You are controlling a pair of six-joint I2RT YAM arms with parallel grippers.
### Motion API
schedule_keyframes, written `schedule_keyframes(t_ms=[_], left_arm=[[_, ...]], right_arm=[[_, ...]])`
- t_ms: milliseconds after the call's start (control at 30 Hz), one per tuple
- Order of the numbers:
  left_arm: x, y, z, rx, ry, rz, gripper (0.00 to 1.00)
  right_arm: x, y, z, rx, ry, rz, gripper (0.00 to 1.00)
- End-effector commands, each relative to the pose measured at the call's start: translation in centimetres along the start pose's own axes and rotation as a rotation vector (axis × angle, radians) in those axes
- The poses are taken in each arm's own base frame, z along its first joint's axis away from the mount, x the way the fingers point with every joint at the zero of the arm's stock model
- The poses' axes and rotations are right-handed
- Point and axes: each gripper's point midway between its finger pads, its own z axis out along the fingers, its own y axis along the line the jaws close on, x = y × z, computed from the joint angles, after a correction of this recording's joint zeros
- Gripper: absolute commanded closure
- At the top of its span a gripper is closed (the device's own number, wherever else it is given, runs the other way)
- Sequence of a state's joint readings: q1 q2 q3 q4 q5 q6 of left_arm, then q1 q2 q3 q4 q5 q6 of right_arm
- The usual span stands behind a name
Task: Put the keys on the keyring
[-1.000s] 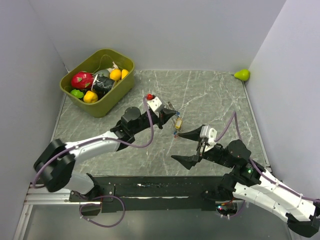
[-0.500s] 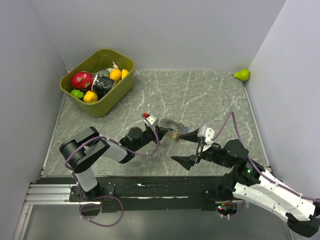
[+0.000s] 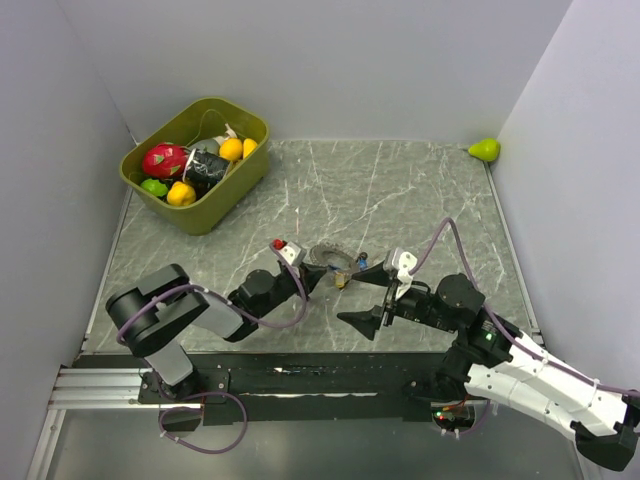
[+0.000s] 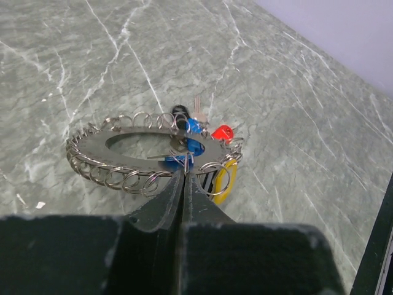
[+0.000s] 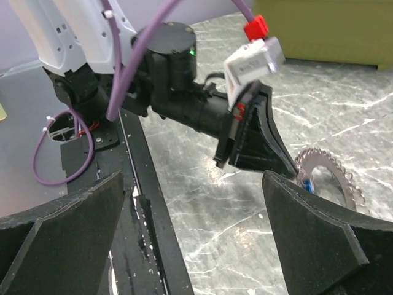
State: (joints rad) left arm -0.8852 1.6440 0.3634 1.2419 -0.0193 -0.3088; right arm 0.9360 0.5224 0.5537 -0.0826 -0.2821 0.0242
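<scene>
The keyring [image 4: 92, 146] is a flat silvery metal loop edged with many small wire rings, low over the marble table; whether it rests on it I cannot tell. Blue [image 4: 195, 126], red [image 4: 222, 133] and yellow [image 4: 226, 183] keys cluster at its right side. My left gripper [image 4: 184, 174] is shut on a small wire ring at the loop's near edge. In the top view the keyring [image 3: 328, 254] lies just ahead of the left gripper [image 3: 322, 270]. My right gripper [image 3: 363, 295] is open and empty, just right of the keyring [image 5: 331, 178].
An olive bin [image 3: 236, 185] holding fruit toys stands at the far left. A green pear [image 3: 485, 150] sits in the far right corner. The black base rail [image 3: 300, 380] runs along the near edge. Grey walls enclose the table on three sides.
My left arm has pulled back toward the near edge and lowered, bringing the keyring and keys down to the table. My right gripper has shifted slightly left, still open.
</scene>
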Motion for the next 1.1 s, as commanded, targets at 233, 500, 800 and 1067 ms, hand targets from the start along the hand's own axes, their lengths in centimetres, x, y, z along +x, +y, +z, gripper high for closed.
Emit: schedule_keyframes(t_ms=[233,500,800,1067], left_arm=[[-6.1,-1.9,-2.7,0.019,-0.184,0.042,0.66],[-9.3,-1.5,-6.3,-0.047,-0.213,0.013,0.01],[-12.0,-2.9,-9.4,0.017,-0.299,-0.071,0.04],[-11.5,-4.2,-8.4,0.045,-0.176,-0.135,0.04]], right_arm=[[-2.7,0.5,0.1,-0.016,-0.063,0.015,0.0],[-2.5,0.2,0.5,-0.008,-0.045,0.019,0.0],[-2.1,0.0,1.3,-0.005,-0.043,0.044,0.0],[-2.3,0.0,1.6,-0.005,-0.037,0.061,0.0]])
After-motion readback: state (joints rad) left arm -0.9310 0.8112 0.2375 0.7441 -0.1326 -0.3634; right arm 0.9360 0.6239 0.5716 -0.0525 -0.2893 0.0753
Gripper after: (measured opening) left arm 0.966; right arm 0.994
